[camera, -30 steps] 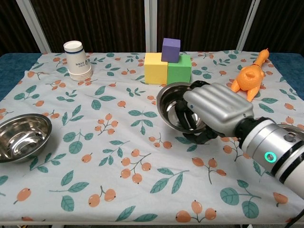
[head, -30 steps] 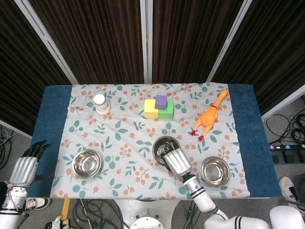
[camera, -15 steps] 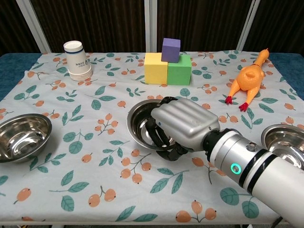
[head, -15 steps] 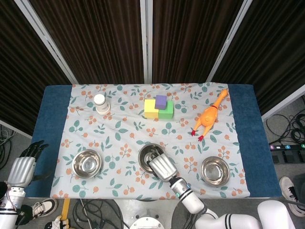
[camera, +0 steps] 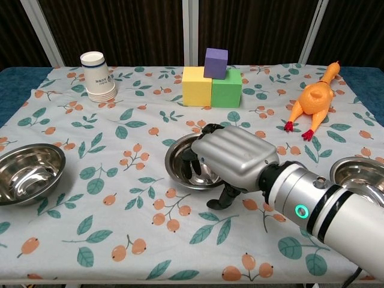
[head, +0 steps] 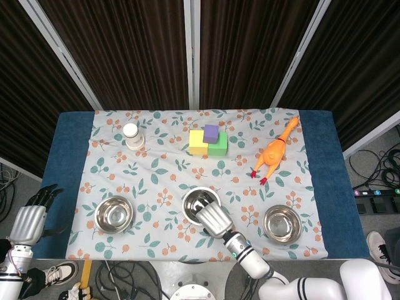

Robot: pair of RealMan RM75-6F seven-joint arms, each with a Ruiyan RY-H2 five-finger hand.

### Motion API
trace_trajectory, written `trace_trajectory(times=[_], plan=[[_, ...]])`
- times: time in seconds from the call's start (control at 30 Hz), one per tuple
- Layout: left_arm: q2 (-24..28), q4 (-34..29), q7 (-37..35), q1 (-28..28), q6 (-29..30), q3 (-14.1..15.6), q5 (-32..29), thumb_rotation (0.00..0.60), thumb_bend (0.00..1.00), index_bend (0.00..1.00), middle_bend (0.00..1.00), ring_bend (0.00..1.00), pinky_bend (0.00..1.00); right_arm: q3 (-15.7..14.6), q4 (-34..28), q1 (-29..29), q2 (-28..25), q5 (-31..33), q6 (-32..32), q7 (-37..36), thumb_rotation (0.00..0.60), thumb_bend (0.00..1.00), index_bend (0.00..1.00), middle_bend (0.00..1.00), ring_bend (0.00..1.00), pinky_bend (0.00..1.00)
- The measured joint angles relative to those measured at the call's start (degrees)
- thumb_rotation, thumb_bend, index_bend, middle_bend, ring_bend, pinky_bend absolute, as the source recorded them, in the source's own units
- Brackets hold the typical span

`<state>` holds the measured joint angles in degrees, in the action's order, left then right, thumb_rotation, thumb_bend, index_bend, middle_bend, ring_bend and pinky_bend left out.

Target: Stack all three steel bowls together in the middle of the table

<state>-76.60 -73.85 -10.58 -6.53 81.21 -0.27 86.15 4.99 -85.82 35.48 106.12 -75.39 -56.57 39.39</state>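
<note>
Three steel bowls lie along the front of the table. The left bowl and the right bowl sit alone. The middle bowl rests flat on the cloth, and my right hand holds its near right rim, fingers hooked inside and thumb outside below the rim. My left hand hangs off the table's left edge, fingers apart and holding nothing; the chest view does not show it.
At the back stand a stack of paper cups, yellow, green and purple blocks, and an orange rubber chicken. The floral cloth covers a blue table.
My right hand carried the middle bowl leftward from right of centre to the middle, then lowered it from a tilt to flat on the cloth. The left hand barely moved.
</note>
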Motion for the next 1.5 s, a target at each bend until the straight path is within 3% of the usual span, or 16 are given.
trace_trajectory(times=[0.3,0.5,0.73,0.93,1.17,1.5], plan=[[-0.01,-0.42,0.65,-0.26,-0.14,0.02,0.3,0.6,0.09,0.21,0.21,0.13,0.23,-0.9,-10.66,-1.51,-7.72,-1.48,-4.66,3.39,0.6,0.08,0.36,0.36,0.17,0.06],[-0.19,-0.64,1.2,-0.41,-0.25,0.03,0.41,0.6,0.09,0.21,0.2,0.13,0.23,-2.51,-19.61,-5.37,-18.67,-4.35,-11.91,4.77,0.6,0.07,0.36,0.37,0.18,0.05],[-0.3,-1.63,2.58,-0.8,-0.26,0.0,0.84,0.6,0.09,0.21,0.2,0.13,0.23,-8.33,-26.91,-13.02,-32.93,-5.55,-18.72,4.05,0.6,0.07,0.4,0.44,0.23,0.05],[-0.41,-2.92,4.36,-1.19,-0.25,0.07,1.39,0.6,0.09,0.21,0.2,0.13,0.23,-14.35,-29.24,-18.24,-39.91,-6.66,-20.75,3.54,0.6,0.07,0.42,0.45,0.24,0.05],[-0.93,-3.5,5.56,-1.26,-0.42,0.42,1.53,0.6,0.09,0.21,0.2,0.13,0.23,-15.55,-26.17,-20.3,-39.34,-8.78,-20.43,0.58,0.6,0.08,0.43,0.46,0.24,0.05],[-1.13,-2.81,5.26,-1.23,-0.7,0.41,1.06,0.6,0.09,0.21,0.2,0.13,0.23,-15.06,-20.6,-21.62,-36.0,-6.59,-16.57,-3.75,0.6,0.08,0.43,0.46,0.24,0.05]])
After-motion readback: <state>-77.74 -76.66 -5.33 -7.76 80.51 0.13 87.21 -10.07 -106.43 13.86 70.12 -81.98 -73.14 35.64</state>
